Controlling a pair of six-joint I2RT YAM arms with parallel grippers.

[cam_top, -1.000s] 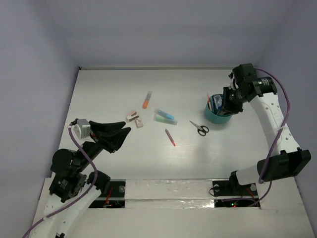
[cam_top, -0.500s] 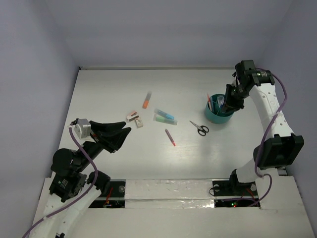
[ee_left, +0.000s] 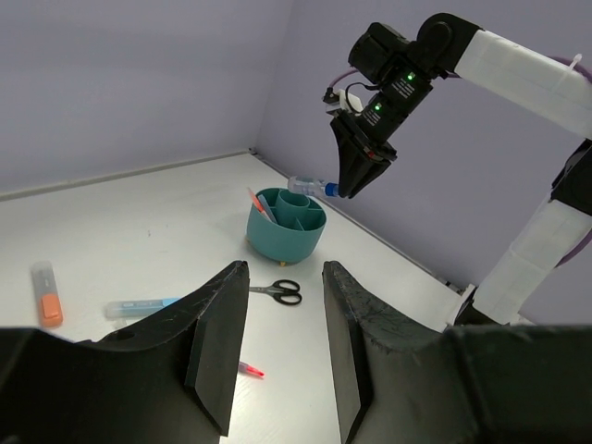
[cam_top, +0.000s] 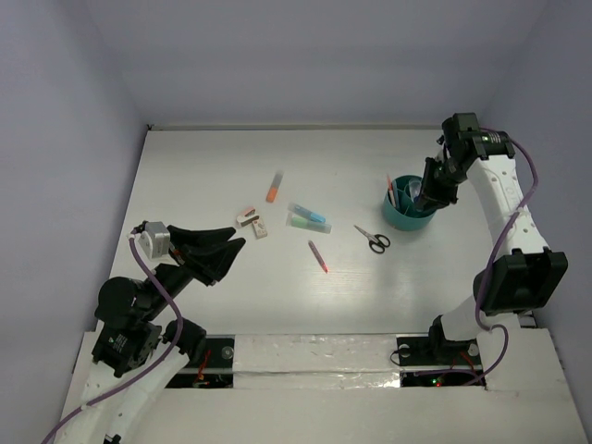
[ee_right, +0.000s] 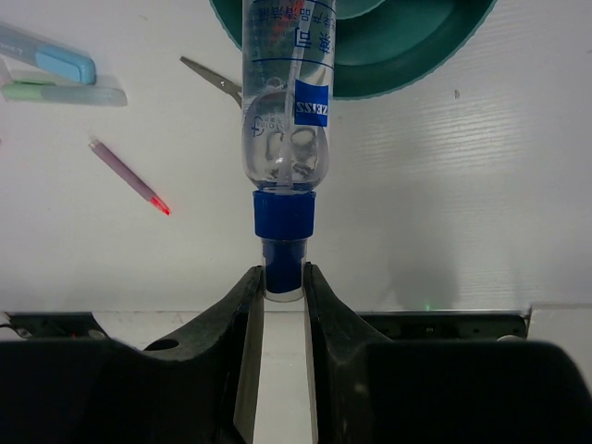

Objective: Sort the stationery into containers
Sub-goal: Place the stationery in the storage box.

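Pinching the clear blue-capped bottle (ee_right: 282, 111) by its cap, the right gripper (ee_right: 283, 277) has its fingers closed narrowly on that cap, and the bottle's body juts out past the fingertips with its far end over the teal cup (ee_right: 407, 74). The right arm reaches up the table's right side and bends inward, so the gripper hangs just above the cup's rim. A few pens stand inside the divided cup. Black-handled scissors (cam_top: 373, 240) lie just left of it, then a pink pen (cam_top: 318, 255), blue and green highlighters (cam_top: 308, 218) side by side, erasers (cam_top: 252, 223) and an orange marker (cam_top: 275, 187). Well apart, low at the near left, the left gripper (ee_left: 277, 342) is partly open and holds nothing
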